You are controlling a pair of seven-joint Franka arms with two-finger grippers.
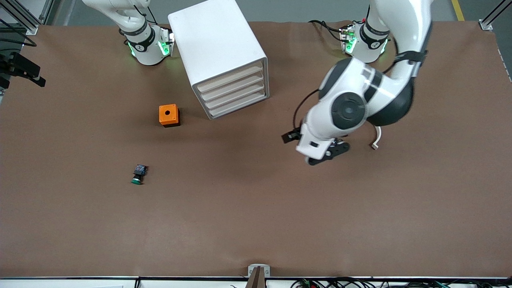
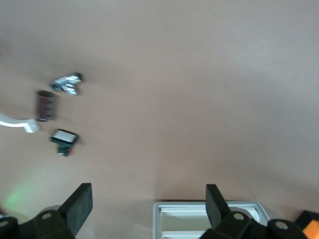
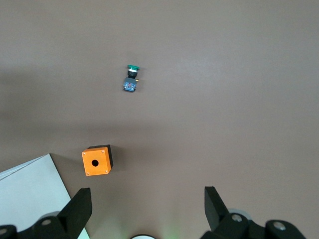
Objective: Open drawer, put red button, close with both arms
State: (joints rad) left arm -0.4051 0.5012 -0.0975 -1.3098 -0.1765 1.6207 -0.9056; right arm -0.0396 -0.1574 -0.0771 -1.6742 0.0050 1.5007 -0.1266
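The brown table (image 1: 256, 224) carries a big white box cabinet (image 1: 218, 52) between the two arm bases, its four stacked fronts angled toward the front camera; the drawer (image 1: 232, 78), the highest of the four, sits flush with the three below it. The left arm (image 1: 360, 100) folds out over the table toward its own end, and the left gripper (image 2: 148, 204) hangs well above bare table, jaws wide and holding nothing; the cabinet's corner shows just past its fingertips. The right gripper (image 3: 147, 204) is at the far left edge of the front view, high up and well away from the cabinet, jaws also wide and empty. An orange box (image 1: 169, 115) with a round hole in its top stands just beside the cabinet, toward the right arm's end; nearer the front camera than that lies the green-capped button (image 1: 138, 175) on its side. In the left wrist view three small parts lie together on the table; the dark reddish one (image 2: 45, 105) may be the red button, though it is too blurred to say.
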